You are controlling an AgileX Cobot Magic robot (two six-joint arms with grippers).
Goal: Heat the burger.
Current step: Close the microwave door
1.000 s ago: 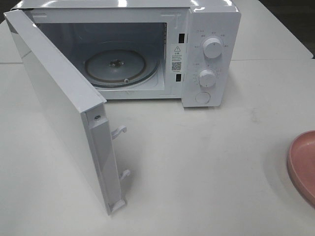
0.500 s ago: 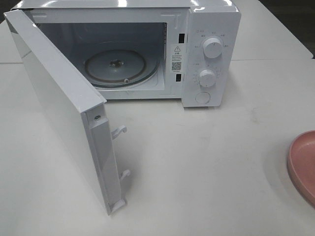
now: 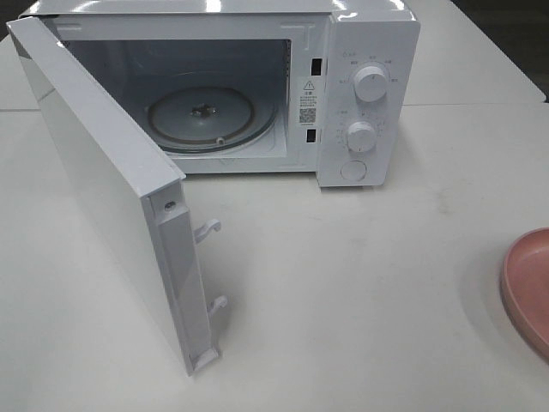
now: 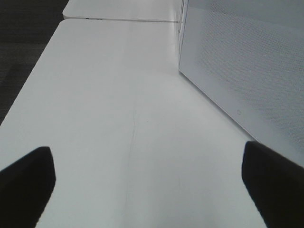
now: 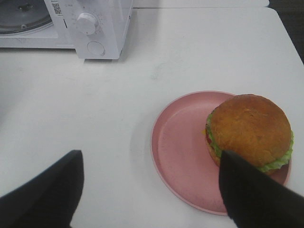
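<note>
Burger on plate, untouched; microwave door open. Right gripper and left gripper both gape, empty. Advised: right jaws straddle bun squarely, squeeze lightly.

A white microwave stands at the back of the white desk, its door swung wide open and a glass turntable bare inside. Two round knobs sit above a push button. A pink plate lies at the desk's right edge.

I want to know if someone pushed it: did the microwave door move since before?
No. The door is open at the same angle, its lower corner at the same spot on the table.
</note>
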